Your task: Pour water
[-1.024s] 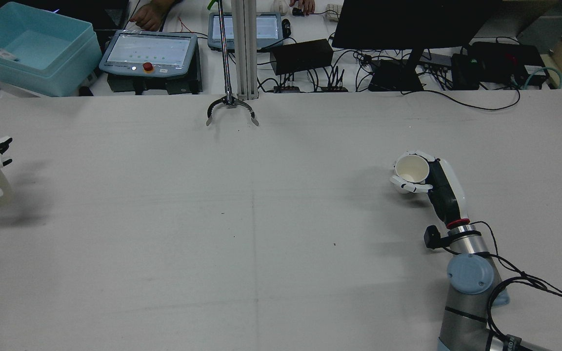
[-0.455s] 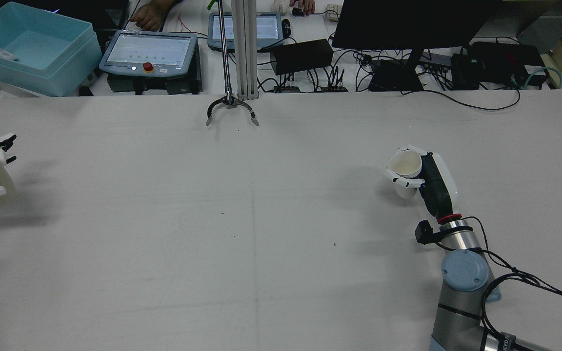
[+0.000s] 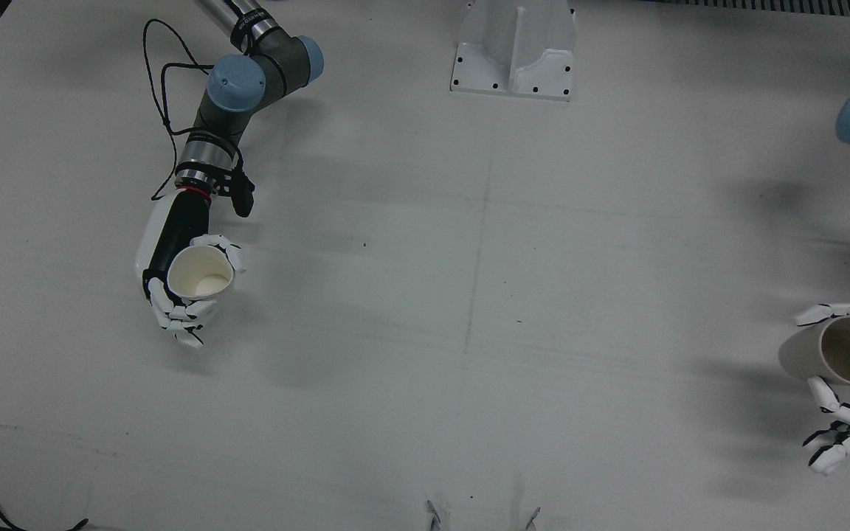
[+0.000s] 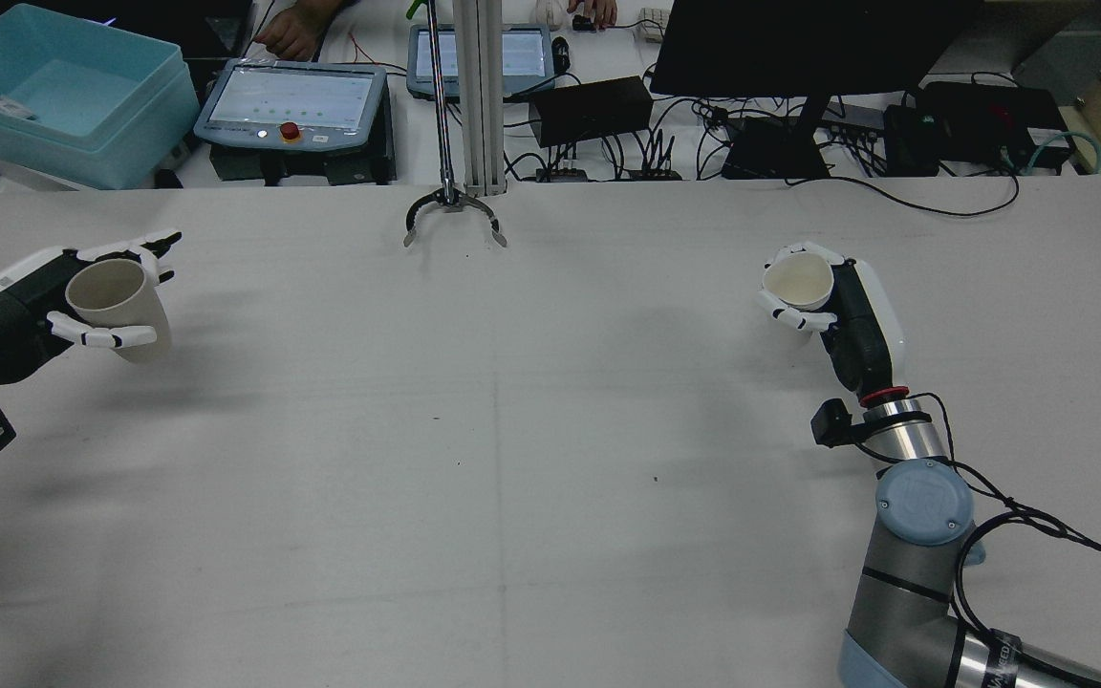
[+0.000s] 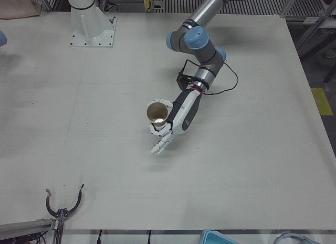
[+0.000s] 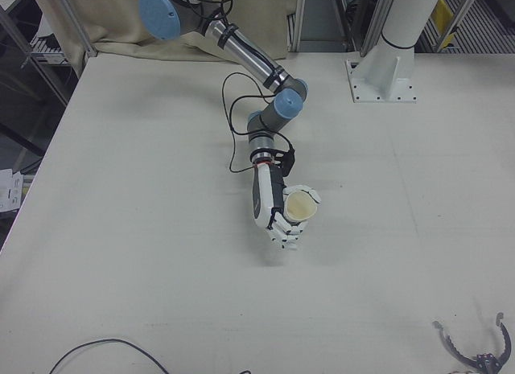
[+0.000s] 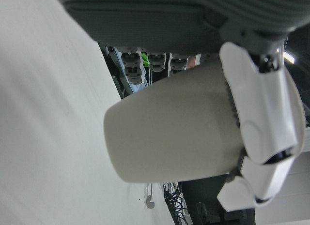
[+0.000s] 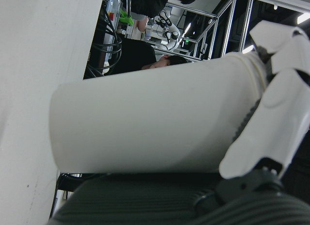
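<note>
White fingers [image 4: 101, 336] of the left hand [image 4: 30, 306] are wrapped round a tan cup [image 4: 118, 298], and those of the right hand [image 4: 847, 315] are wrapped round a white cup [image 4: 799, 283]; both cups are held clear of the surface [image 4: 512, 430], mouths upward and a little tilted. They sit well apart, one toward each side. In the front view the white cup [image 3: 200, 271] appears to have a pale patch at its bottom, but whether that is water I cannot tell. The tan cup [image 3: 838, 352] looks dark inside and its contents cannot be made out. Neither cup bears any print that I can read.

On the far side, beyond the surface, a teal bin [image 4: 63, 91] holds something small and pale. Beside it are two tablets [image 4: 292, 100] with lit screens, the nearer having a red button; their text is too small to read. Faint lettering runs along the right arm's lower tube [image 4: 995, 669], only partly legible. A metal claw [image 4: 453, 215] hangs at the far edge, and a dark monitor [image 4: 799, 48] stands among cables. A person's hand [image 4: 292, 29] rests near the tablets.
</note>
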{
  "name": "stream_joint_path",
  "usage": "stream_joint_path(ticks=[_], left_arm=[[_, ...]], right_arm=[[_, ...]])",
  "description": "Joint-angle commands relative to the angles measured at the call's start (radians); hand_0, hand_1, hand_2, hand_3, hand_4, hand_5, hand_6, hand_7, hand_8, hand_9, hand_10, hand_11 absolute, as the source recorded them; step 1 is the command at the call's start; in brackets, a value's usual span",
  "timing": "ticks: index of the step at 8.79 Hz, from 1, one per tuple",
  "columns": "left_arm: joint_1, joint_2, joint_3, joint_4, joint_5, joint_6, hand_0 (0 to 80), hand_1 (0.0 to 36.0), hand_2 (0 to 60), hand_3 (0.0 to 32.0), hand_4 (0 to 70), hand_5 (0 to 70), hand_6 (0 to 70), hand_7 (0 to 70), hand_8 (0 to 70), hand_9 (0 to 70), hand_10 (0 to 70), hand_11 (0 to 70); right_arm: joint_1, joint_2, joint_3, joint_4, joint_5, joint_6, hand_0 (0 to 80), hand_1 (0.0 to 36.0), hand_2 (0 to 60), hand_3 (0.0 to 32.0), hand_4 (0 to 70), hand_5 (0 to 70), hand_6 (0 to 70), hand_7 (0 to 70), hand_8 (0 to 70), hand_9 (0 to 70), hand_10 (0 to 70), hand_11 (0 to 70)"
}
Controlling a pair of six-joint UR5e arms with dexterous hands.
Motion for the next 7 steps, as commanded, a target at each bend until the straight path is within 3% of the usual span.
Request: stream_joint_path(ticks=[1,3,5,7], left_arm=[[0.161,-0.291,-0.002,0.211,0.011,0.067,48.5,36.0,60.0,0.0,35.5,70.0,7.2,10.7,4.5,7.5,8.1,14.5],[0.228,-0.417,-0.002,0.274,0.010,0.177,47.8,36.0,60.0,0.0,34.6,70.0,7.1,10.5,4.4,7.4,8.1,14.4],[0.315,-0.495,0.001,0.327,0.008,0.222,47.2,36.0,60.0,0.0,33.7,70.0,6.9,10.3,4.2,7.3,7.9,14.1],[0.371,-0.505,0.005,0.330,0.002,0.222,47.8,36.0,60.0,0.0,34.2,70.0,7.3,10.8,4.5,7.6,8.0,14.3]], right_arm=[[0.032,-0.004,0.111,-0.080,-0.008,-0.056,51.1,20.5,34.3,0.0,19.2,61.4,35.1,65.7,39.3,57.3,18.5,28.2],[0.073,-0.006,0.150,-0.085,-0.087,-0.119,50.5,19.1,30.7,0.0,17.2,60.7,34.1,64.1,38.1,55.8,18.1,27.7],[0.185,-0.007,0.332,-0.085,-0.273,-0.418,49.1,17.5,30.0,0.0,15.1,60.9,33.6,63.6,36.8,54.3,17.7,26.9],[0.196,0.014,0.548,-0.170,-0.309,-0.714,49.1,17.8,31.9,0.0,16.3,64.2,35.3,65.4,36.5,54.0,17.7,26.9]])
